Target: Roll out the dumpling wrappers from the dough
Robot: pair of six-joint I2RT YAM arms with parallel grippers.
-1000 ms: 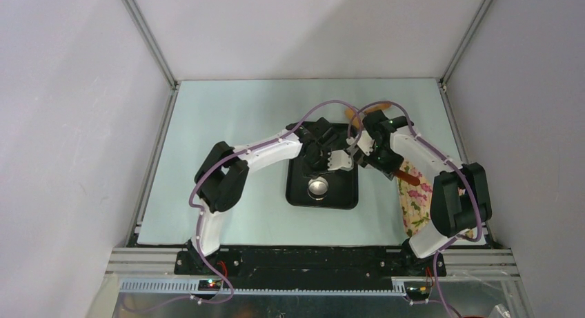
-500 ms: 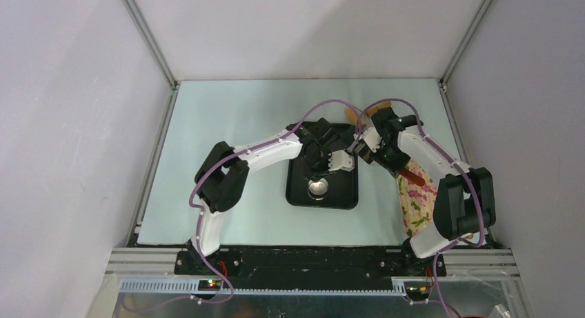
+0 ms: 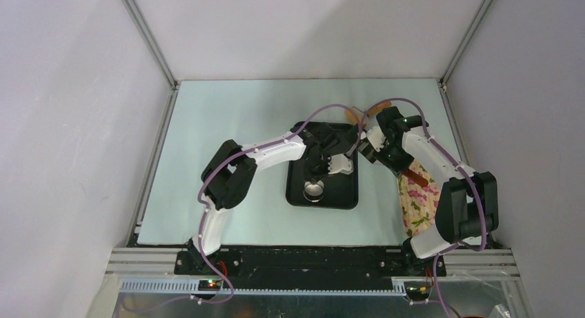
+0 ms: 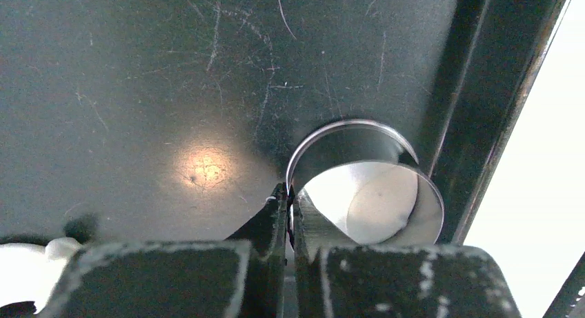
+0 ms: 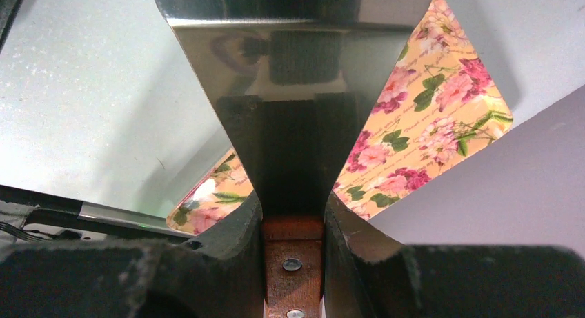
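Only the left wrist view shows the left tool (image 4: 290,202) pinching the rim of the steel cup (image 4: 359,159), pale inside, on the black tray (image 4: 138,70). The right tool (image 5: 292,207) clamps a wooden-handled scraper (image 5: 290,49) above floral cloth (image 5: 428,118). The dough cannot be made out.

In the top view, the left arm (image 3: 276,151) covered the upper half of the tray (image 3: 343,194) and the right arm (image 3: 428,149) hid part of the cloth (image 3: 417,204). The scraper (image 5: 293,56) ran off the right wrist frame's top and bottom edges. The left gripper (image 4: 290,197) blocked the near rim of the cup (image 4: 372,201).
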